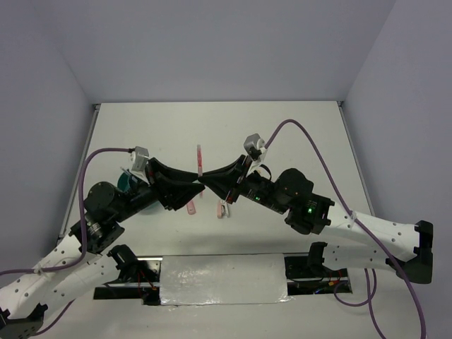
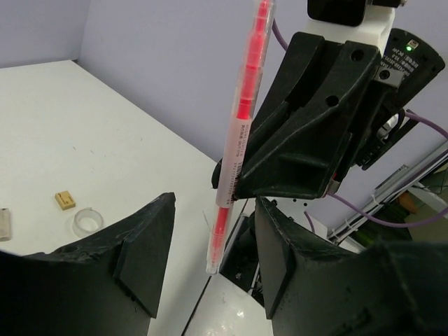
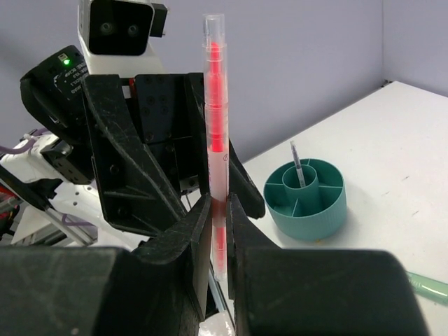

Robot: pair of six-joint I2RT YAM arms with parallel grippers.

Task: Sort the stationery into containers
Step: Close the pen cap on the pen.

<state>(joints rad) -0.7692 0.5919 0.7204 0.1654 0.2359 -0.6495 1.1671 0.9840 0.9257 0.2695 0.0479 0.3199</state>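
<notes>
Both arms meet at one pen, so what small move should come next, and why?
Probably close the left gripper on the pink pen: its fingers stand clear of it, while the right gripper clamps it upright, ready to hand over.

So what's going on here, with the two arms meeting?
A mid-air handover, it seems. The right gripper is clamped on the thin pink pen, holding it roughly upright. The left gripper stands open, a jaw on either side of it, not touching. The teal organizer holds a thin pale pen in its centre well. A tan nub and clear tape ring lie on the table.
</notes>
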